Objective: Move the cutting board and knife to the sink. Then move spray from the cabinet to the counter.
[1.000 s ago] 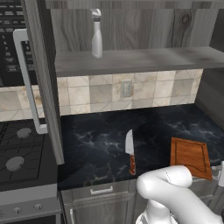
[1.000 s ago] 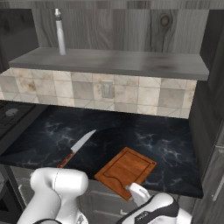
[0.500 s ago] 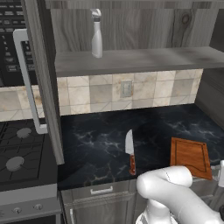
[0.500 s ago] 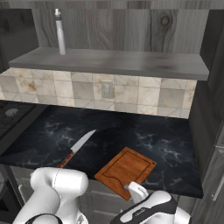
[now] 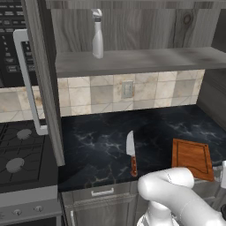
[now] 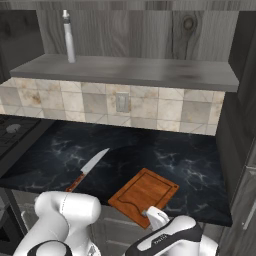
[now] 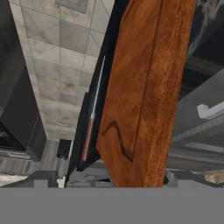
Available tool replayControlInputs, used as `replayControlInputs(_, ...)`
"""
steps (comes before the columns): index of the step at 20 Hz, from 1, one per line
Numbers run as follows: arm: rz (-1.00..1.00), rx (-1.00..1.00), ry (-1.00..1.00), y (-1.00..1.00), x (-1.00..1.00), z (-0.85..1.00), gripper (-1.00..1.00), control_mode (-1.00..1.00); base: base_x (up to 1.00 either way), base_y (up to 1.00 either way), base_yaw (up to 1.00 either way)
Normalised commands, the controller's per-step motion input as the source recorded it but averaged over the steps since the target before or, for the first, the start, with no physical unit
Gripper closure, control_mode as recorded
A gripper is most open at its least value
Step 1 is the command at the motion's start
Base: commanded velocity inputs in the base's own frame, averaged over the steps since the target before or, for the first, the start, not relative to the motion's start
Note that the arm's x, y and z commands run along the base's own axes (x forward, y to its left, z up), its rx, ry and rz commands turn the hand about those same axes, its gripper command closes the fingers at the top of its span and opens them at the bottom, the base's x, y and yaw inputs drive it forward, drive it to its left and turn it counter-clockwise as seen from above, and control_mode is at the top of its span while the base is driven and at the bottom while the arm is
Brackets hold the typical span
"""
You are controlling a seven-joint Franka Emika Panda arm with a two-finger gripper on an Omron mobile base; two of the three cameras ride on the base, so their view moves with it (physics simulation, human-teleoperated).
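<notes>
Hand view: gripper (image 7: 111, 181) jaws spread wide, one dark tip at lower left, the other at lower right of the frame; cutting board (image 7: 144, 87) runs between them, near edge close to the tips; contact cannot be told; nothing pinched. Knife (image 7: 93, 113) lies just left of the board. Left base view: board (image 5: 192, 158) at lower right on the counter (image 5: 101, 145); knife (image 5: 131, 152) at centre; spray (image 5: 97, 34) upright on the cabinet (image 5: 132, 59) shelf, upper left.

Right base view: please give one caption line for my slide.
Knife and cutting board lie apart on the counter; spray stands above.
</notes>
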Motion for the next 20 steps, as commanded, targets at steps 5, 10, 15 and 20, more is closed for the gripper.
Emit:
replayControlInputs(5, 0.00, 0.01, 0.00, 0.02, 0.00, 0.00, -1.00, -1.00, 0.00, 0.00, 0.00)
replayControlInputs(10, 0.00, 0.00, 0.00, 0.00, 0.00, 0.00, -1.00, -1.00, 0.00, 0.00, 0.00)
replayControlInputs(15, 0.00, 0.00, 0.00, 0.00, 0.00, -0.04, -1.00, -1.00, 0.00, 0.00, 0.00)
replayControlInputs(20, 0.00, 0.00, 0.00, 0.00, 0.02, -0.04, -1.00, -1.00, 0.00, 0.00, 0.00)
